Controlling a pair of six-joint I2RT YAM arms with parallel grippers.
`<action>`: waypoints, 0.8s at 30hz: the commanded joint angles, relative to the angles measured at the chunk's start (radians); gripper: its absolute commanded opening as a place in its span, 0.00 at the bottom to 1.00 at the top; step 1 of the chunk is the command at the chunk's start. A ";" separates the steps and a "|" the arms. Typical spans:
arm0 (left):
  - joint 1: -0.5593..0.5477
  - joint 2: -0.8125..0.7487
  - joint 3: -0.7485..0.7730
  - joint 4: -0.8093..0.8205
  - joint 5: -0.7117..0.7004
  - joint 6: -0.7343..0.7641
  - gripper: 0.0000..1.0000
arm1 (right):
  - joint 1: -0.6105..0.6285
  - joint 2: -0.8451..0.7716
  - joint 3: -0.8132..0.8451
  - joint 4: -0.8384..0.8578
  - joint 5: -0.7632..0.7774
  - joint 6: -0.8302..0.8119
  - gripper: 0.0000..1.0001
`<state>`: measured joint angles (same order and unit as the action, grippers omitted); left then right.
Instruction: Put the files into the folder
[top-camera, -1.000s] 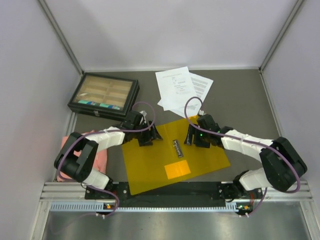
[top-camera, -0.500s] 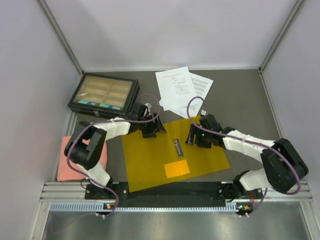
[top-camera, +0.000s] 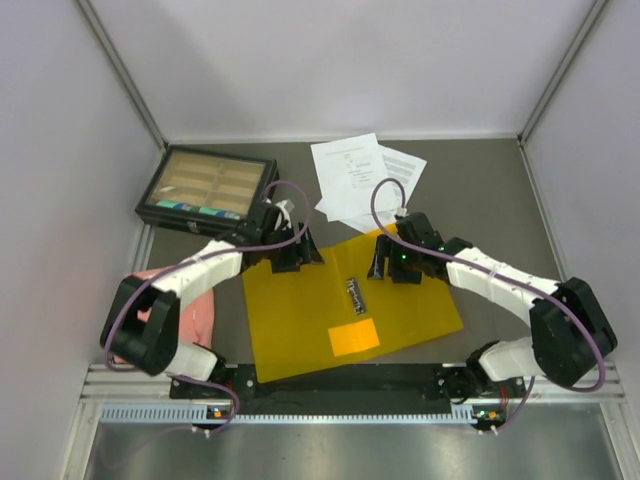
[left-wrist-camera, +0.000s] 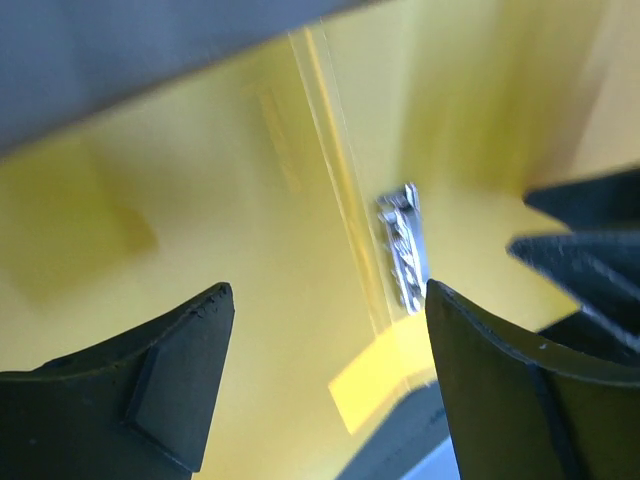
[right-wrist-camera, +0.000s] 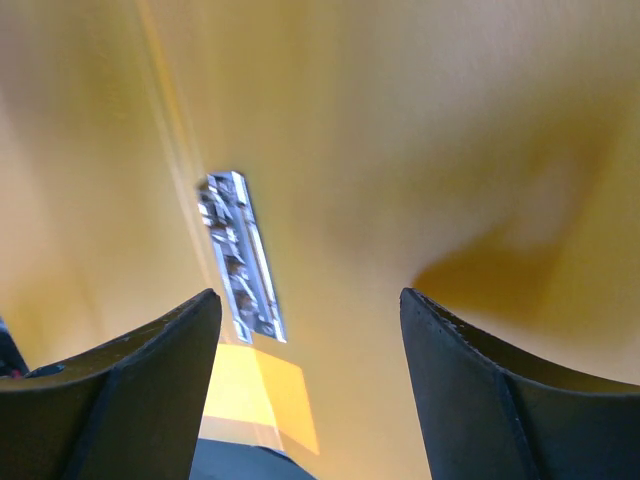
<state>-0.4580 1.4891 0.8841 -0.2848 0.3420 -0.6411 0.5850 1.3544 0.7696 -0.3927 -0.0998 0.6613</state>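
Top external view: yellow-orange translucent plastic folder (top-camera: 300, 320) lies opened flat on the grey worktop (top-camera: 480, 200), just ahead of the arm bases. Its metal clip (top-camera: 356, 296) is mid-sheet and its orange inner pocket (top-camera: 355, 338) sits toward the near edge. The files, loose white printed paper sheets (top-camera: 352, 178), are fanned in a small pile just beyond the folder's far edge, none in it yet. Can't tell whether the nearest sheet corner touches the folder. Left end effector (top-camera: 295, 262) is over the folder's far left corner, right end effector (top-camera: 385, 268) over its far right part. Both wrist views show jaws spread wide with nothing between them, only yellow plastic below. Black compartment box (top-camera: 208, 190) at far left and pink cloth (top-camera: 205, 315) by the left arm play no part here. My read: folder is ready, and the step in hand is fetching the sheets. Suggest one arm pins the folder so it can't skate while the other takes a free edge of the pile, coming in low and flat and pinching the whole fan if possible. Slide rather than lift high, since thin paper droops and creases. Keep clear of the clip and land the sheets square on the open leaf.
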 joint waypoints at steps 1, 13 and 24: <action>0.002 -0.122 -0.134 0.016 0.110 -0.083 0.82 | -0.034 0.018 0.068 0.012 -0.035 -0.037 0.72; 0.032 -0.024 -0.320 0.098 -0.025 -0.126 0.82 | -0.113 0.149 -0.141 0.132 -0.014 -0.039 0.72; -0.197 -0.035 -0.048 -0.040 -0.328 -0.288 0.50 | -0.113 0.110 -0.130 0.149 -0.072 -0.023 0.72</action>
<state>-0.5854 1.4227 0.7139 -0.2592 0.2371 -0.8330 0.4747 1.4319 0.6739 -0.1871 -0.1623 0.6407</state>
